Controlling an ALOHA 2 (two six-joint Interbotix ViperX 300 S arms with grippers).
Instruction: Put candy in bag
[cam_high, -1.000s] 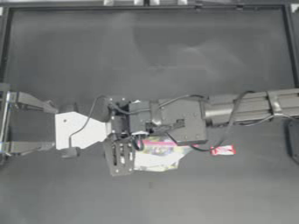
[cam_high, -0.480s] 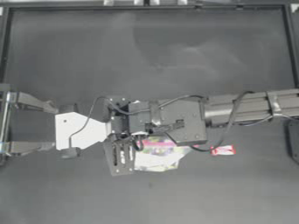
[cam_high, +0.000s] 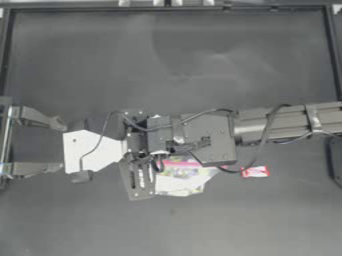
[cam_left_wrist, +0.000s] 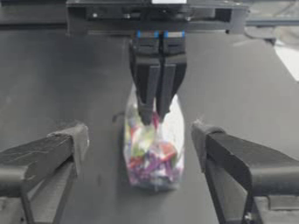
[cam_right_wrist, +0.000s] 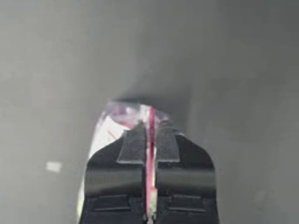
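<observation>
Dark table (cam_high: 167, 60) takes up pretty much everything, with both arms meeting toward its left side, about midway between the near and far edges. The right gripper (cam_left_wrist: 156, 114) has its jaws squeezed together on the pink-red seal strip at the top of the bag (cam_left_wrist: 153, 159), so the clear plastic hangs down from it with the multicoloured sweets bunched at the bottom. From the right wrist you can see the strip pinched right between the two pads (cam_right_wrist: 133, 151). The left gripper (cam_left_wrist: 140, 144) sits just beside the bag with its jaws spread wide, one on each side of it and not touching it. The candy (cam_high: 254, 172), the little red one with the white middle, lies on the table by itself, off toward the right edge, near the bag but outside it.
</observation>
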